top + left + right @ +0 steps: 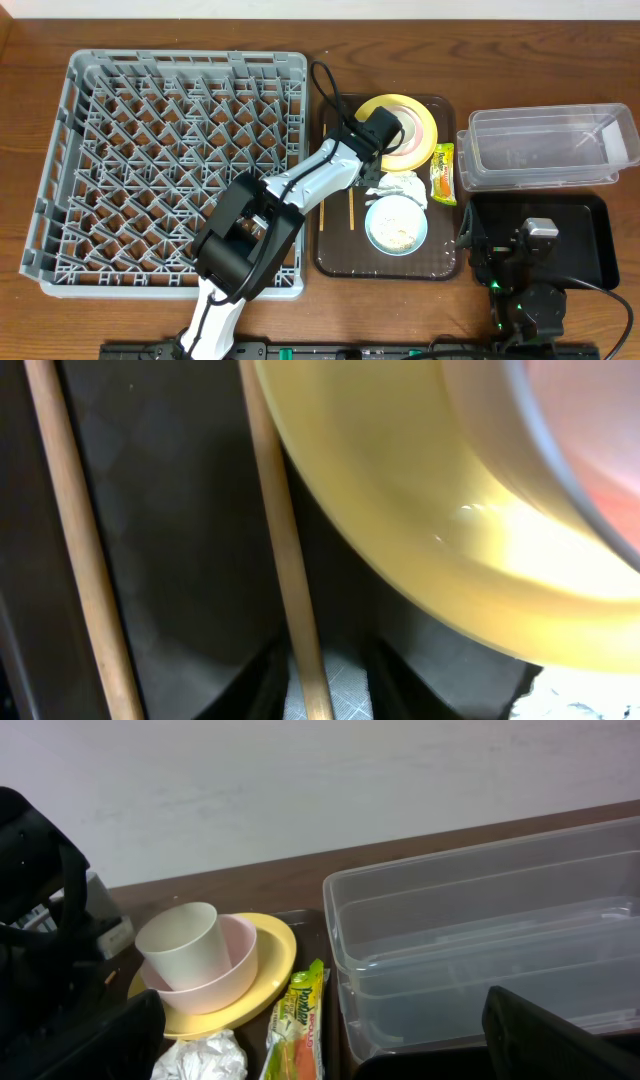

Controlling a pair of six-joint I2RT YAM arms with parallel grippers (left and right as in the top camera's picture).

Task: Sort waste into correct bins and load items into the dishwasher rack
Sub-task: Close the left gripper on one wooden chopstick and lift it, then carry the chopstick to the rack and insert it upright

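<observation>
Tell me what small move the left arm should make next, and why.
Probably close the left fingers on the thin wooden chopstick: in the wrist view it runs between them on the dark brown tray, beside the round yellow plate, with gaps seemingly left on both sides.

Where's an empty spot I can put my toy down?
The clear tub is empty, and the rack is bare away from the left arm. Bare table lies between the tray and the robot's base. The tray itself is crowded: plate, blue bowl, napkin, chopsticks.
</observation>
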